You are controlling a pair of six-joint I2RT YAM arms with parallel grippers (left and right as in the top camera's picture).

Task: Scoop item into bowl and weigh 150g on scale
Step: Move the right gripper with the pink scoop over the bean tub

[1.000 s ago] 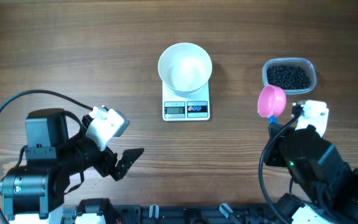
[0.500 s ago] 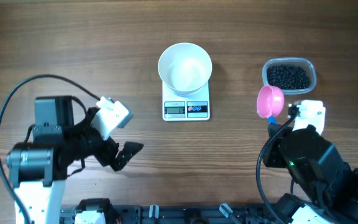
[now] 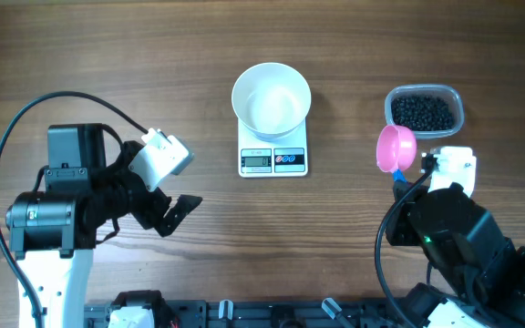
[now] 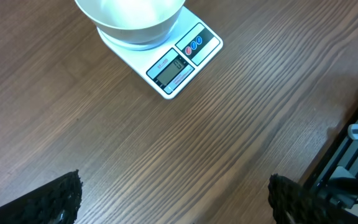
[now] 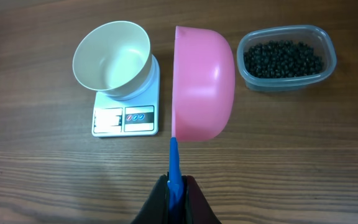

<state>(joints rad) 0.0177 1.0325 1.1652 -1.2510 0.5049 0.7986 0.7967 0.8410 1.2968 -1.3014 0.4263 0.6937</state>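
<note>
The empty white bowl [image 3: 272,98] sits on the small white scale [image 3: 273,160] at the table's middle back. The item, tiny black beads [image 3: 423,111], fills a clear tub [image 3: 458,102] at the back right. My right gripper [image 5: 176,184] is shut on the blue handle [image 5: 174,158] of a pink scoop [image 5: 204,84]. The scoop is empty, turned on its side, and hangs just left of the tub. My left gripper [image 4: 174,200] stands open over bare wood in front and to the left of the scale [image 4: 174,63], with nothing between its fingers.
The wooden table [image 3: 108,64] runs wide on both sides of the scale. A black rail [image 3: 272,314] with fittings lines the front edge. The left arm's cable [image 3: 25,128] loops over the table's left part.
The left arm has shifted, carrying its open gripper a little left and toward the back. The right arm, scoop, bowl and tub have stayed put.
</note>
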